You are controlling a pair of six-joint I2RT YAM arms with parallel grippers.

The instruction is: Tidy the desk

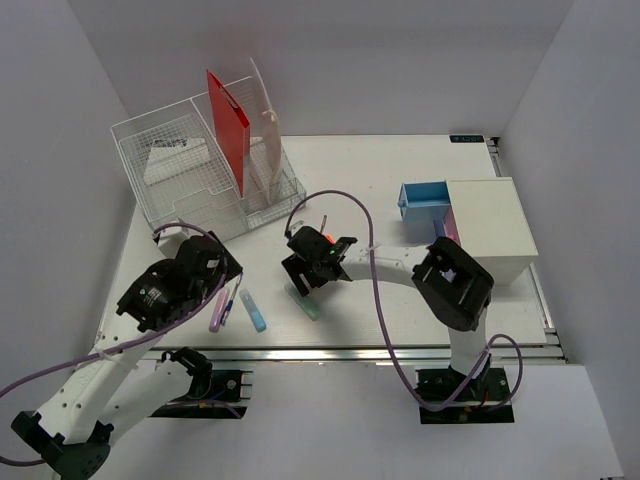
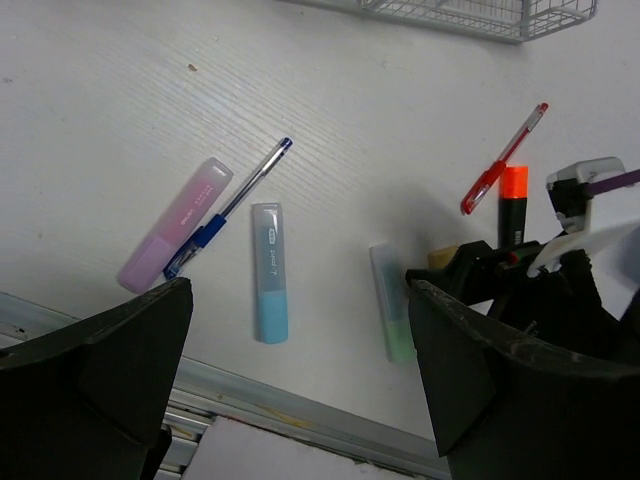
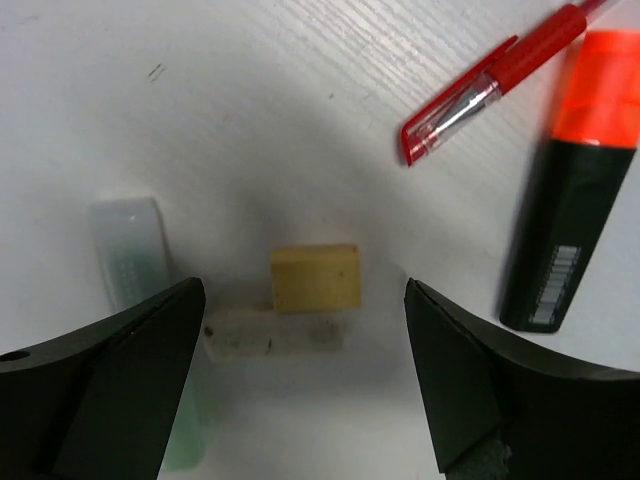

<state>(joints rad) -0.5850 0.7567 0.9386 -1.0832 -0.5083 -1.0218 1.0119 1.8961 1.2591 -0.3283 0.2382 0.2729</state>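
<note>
Desk [image 1: 400,170] — white top w/ silver rail on the near edge — fills the mid of the top view. Its near-left part is hidden under the left arm. Its right side lies under a white drawer box [image 1: 495,225], w/ a blue drawer [image 1: 424,198] sticking out toward desk centre; drawer contents can't be made out. Wire-mesh organizer [image 1: 185,165] stands at back left w/ a red folder [image 1: 228,122] upright in it. Other sheets in it are too pale to tell apart.

Left gripper [image 2: 298,295] hangs over the front-left of the desk, jaws spread wide, nothing btwn them. Below it lie a pink highlighter [image 2: 175,238], a blue pen [image 2: 230,205] lying against it and a blue highlighter [image 2: 269,285] just beside. The pink one's lower end is just clear of a finger.

Right gripper [image 3: 305,300] sits low over desk centre, jaws also wide apart, gripping nothing. A green highlighter [image 3: 128,245] is half hidden by the finger at picture left. A black-bodied orange highlighter [image 3: 570,210] and a red pen [image 3: 480,95], near each other but apart, run off the frame at top right. Btwn the fingers, on the desk, a yellowish block [image 3: 315,278] touches a smudged white piece [image 3: 275,333]; what they are, can't tell. Whether the fingertips touch the desk — can't tell either.
</note>
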